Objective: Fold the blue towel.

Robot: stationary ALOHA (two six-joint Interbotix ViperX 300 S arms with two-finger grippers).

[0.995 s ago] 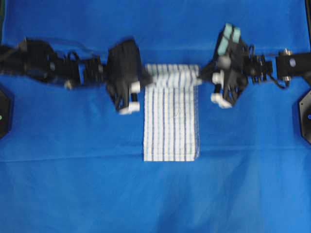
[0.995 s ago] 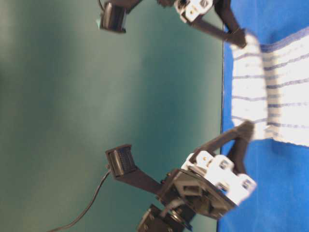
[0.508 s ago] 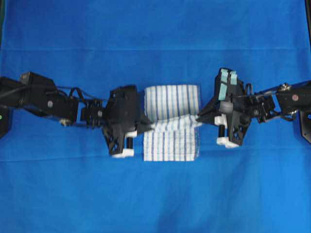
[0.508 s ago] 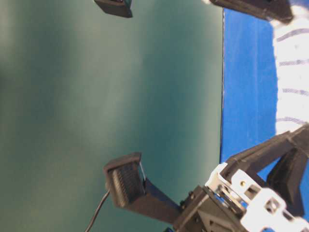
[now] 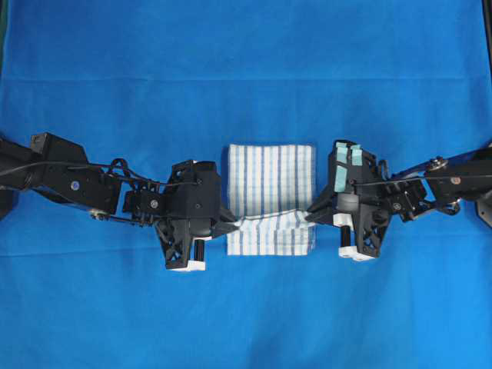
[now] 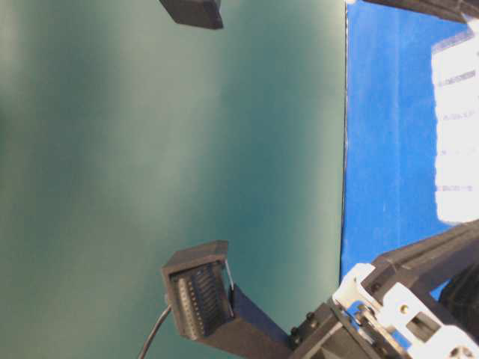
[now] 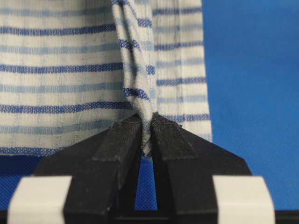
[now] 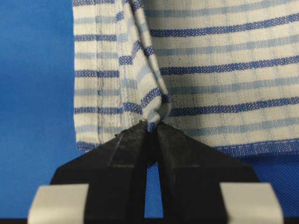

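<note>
The blue towel [image 5: 270, 181], white with dark-blue and light-blue stripes, lies in the middle of the blue cover, and its top layer is drawn over towards the near edge. My left gripper [image 5: 231, 224] is shut on the left corner of that lifted edge. My right gripper [image 5: 310, 216] is shut on the right corner. In the left wrist view the pinched cloth [image 7: 140, 79] rises out of the gripper [image 7: 147, 135]. The right wrist view shows the same: a gathered fold [image 8: 149, 93] nipped at the gripper [image 8: 152, 127]. Between the two grippers the held edge sags a little above the lower layer [image 5: 269, 242].
The plain blue table covering [image 5: 246, 69] spreads out on all sides of the towel. Both arms reach in low from the left [image 5: 69, 177] and right [image 5: 453, 177] edges. In the table-level view a green wall [image 6: 150, 149] stands beyond the cover's edge.
Both grippers have carried the towel's held edge from the far side towards the near edge. The folded-over layer now covers more of the lower one.
</note>
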